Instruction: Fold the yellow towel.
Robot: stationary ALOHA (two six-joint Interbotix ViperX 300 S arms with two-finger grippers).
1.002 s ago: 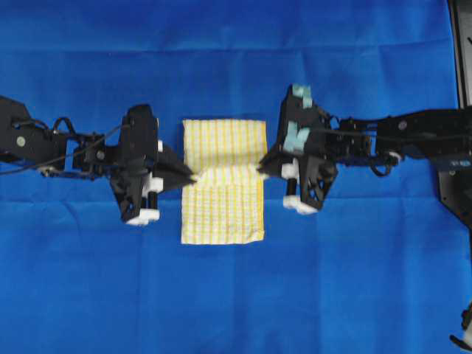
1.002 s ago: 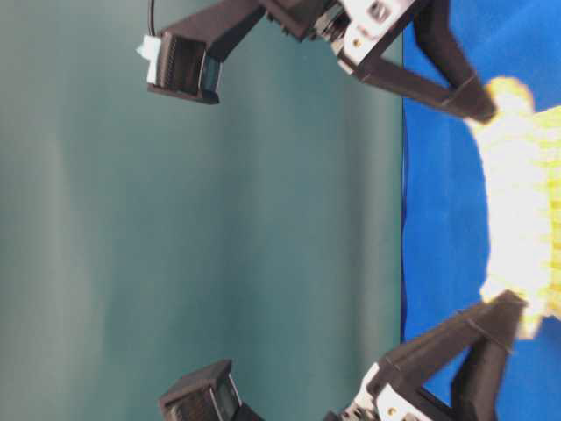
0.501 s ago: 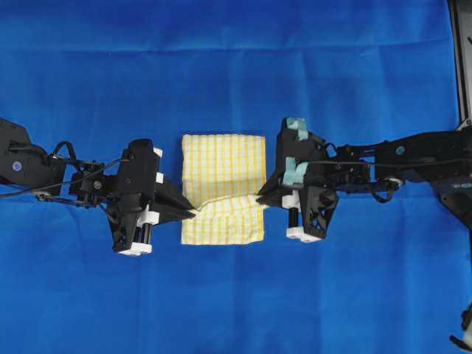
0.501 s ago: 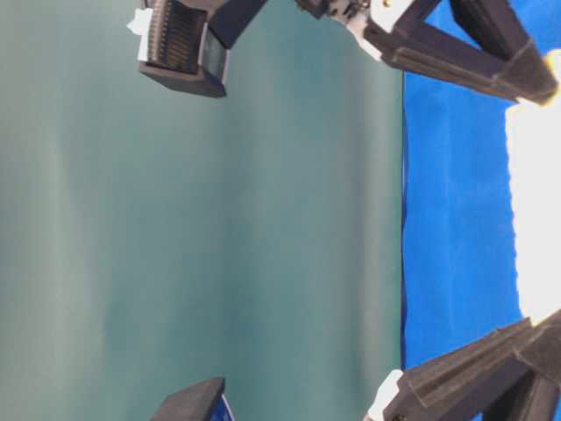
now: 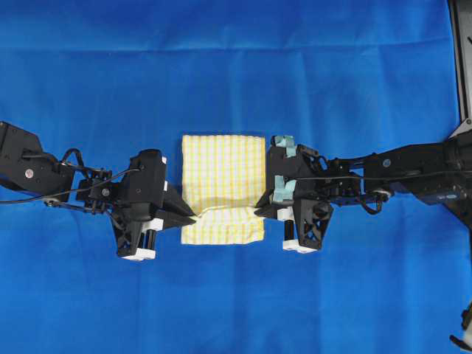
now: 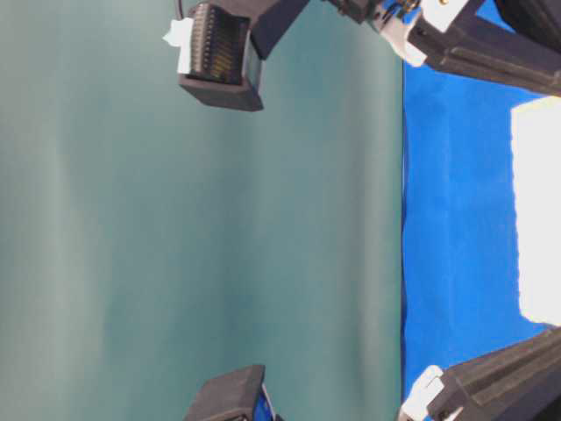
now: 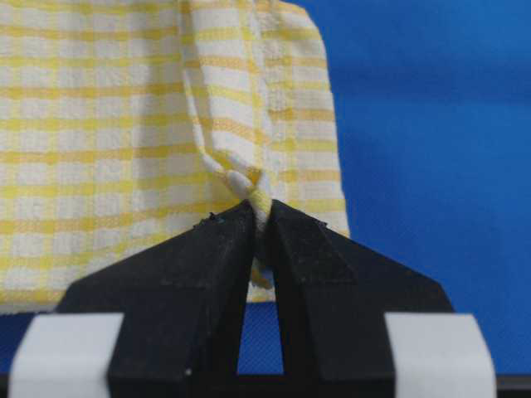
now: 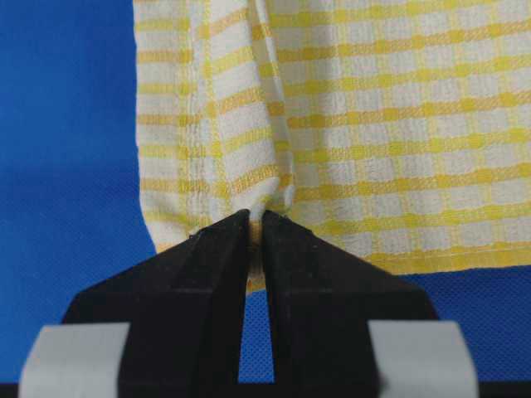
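Observation:
The yellow towel (image 5: 223,177), white with yellow checks, lies in the middle of the blue cloth with its far part folded over toward the near edge. My left gripper (image 5: 193,217) is shut on a pinched corner of the towel (image 7: 259,199) at the left side. At the right side my right gripper (image 5: 257,214) is shut on the other corner (image 8: 255,211). Both held corners hang a little short of the towel's near edge (image 5: 221,237). In the table-level view the towel (image 6: 536,210) is a washed-out white patch; black fingers (image 6: 491,53) show at top and bottom.
A large plain blue cloth (image 5: 236,66) covers the whole table. A dark frame (image 5: 462,51) runs down the far right edge. Both arms stretch in from the sides, their wrist camera housings (image 6: 219,54) standing above the cloth.
Both grippers have carried the towel's held edge toward the near side and lower; the folded-over layer now covers most of the towel, leaving a narrow strip at the near edge.

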